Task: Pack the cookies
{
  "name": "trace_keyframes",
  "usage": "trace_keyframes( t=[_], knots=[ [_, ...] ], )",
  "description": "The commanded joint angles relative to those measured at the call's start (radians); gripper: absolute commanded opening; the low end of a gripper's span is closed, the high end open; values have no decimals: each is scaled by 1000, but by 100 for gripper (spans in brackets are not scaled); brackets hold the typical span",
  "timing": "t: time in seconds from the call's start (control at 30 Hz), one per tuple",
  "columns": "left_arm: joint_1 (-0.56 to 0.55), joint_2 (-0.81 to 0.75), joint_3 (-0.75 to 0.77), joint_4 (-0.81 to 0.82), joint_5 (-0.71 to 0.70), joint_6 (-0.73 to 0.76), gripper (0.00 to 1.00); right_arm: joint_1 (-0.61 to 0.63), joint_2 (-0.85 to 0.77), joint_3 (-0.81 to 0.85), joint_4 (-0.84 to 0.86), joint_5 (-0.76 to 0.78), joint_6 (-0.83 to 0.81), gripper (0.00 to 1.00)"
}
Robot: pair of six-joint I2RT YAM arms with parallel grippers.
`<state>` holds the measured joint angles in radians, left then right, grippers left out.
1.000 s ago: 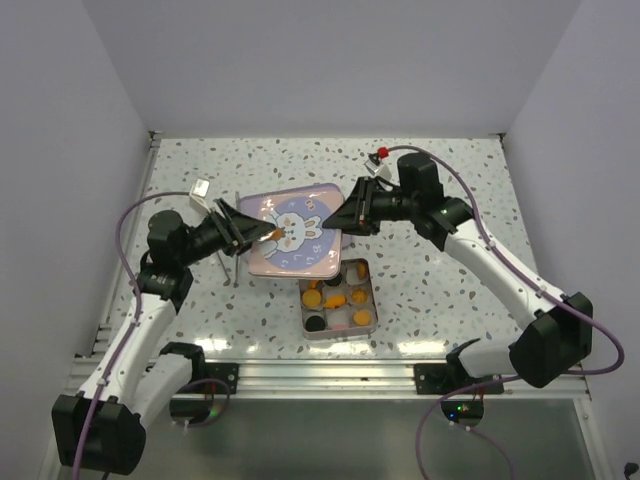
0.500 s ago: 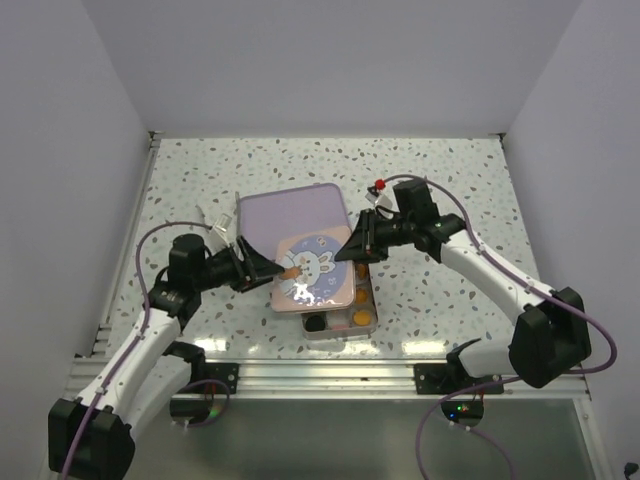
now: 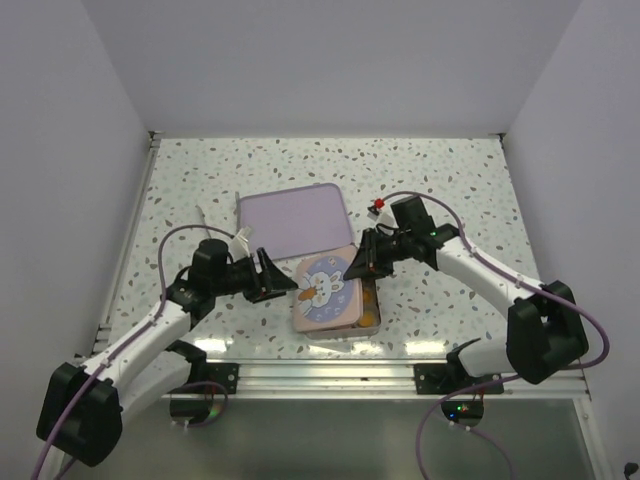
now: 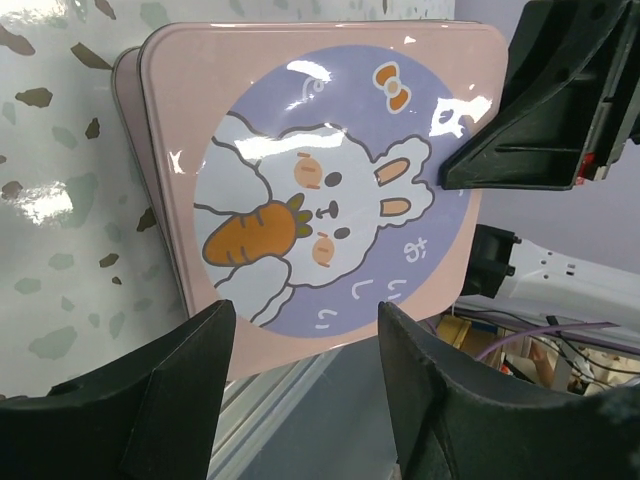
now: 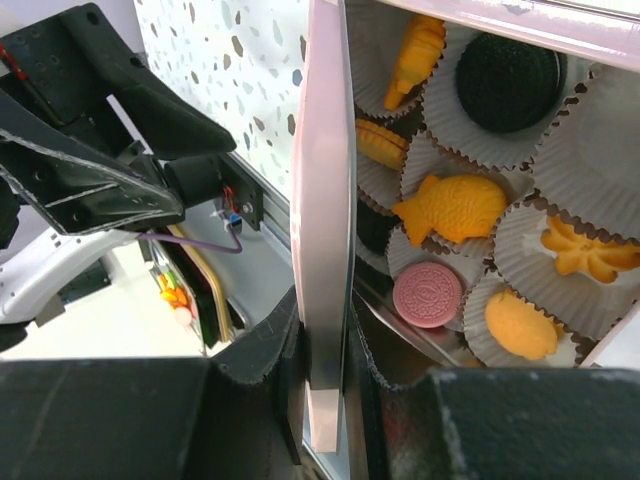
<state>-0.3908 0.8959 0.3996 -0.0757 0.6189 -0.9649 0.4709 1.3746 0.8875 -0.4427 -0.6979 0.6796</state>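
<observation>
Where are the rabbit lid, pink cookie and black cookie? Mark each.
rabbit lid (image 4: 320, 200), left wrist view, rabbit's face.
pink cookie (image 5: 428, 294), right wrist view, its centre.
black cookie (image 5: 505, 82), right wrist view, its centre.

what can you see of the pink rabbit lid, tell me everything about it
The lid is a square, glossy pink metal-looking piece with rounded corners, printed with a white rabbit holding a carrot on a purple circle. It lies face up over the open tin, not seated, cookies showing beside it. The right hand pinches its edge; the left hand stands open at the opposite edge.
</observation>
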Motion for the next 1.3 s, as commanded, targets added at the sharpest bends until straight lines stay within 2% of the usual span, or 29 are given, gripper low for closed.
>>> trace_keyframes(
  t=[0.0, 0.2, 0.47, 0.67, 0.77, 0.87, 1.0, 1.2, 1.27],
  knots=[
    [-26, 21, -4, 59, -53, 20, 65, -20, 6, 11, -34, 34, -43, 8],
    [-51, 90, -30, 59, -91, 45, 68, -77, 27, 11, -108, 49, -106, 8],
    [-80, 158, -59, 184, -116, 29, 74, -106, 64, -13, -145, 89, -164, 10],
    [-109, 290, -39, 297, -169, 12, 79, -109, 92, -32, -171, 130, -213, 11],
    [-141, 371, 13, 303, -200, 29, 86, -115, 90, -58, -127, 92, -204, 8],
    [-164, 455, 50, 295, -220, 43, 90, -120, 64, -78, -33, -12, -114, 5],
    [-168, 460, 58, 310, -229, 34, 92, -124, 21, -39, 24, -106, -34, 3],
    [-169, 396, 88, 252, -245, 48, 93, -213, -46, 134, -96, -182, -29, 0],
    [-168, 371, 91, 235, -245, 52, 93, -221, -48, 185, -196, -161, -73, 0]
  ],
)
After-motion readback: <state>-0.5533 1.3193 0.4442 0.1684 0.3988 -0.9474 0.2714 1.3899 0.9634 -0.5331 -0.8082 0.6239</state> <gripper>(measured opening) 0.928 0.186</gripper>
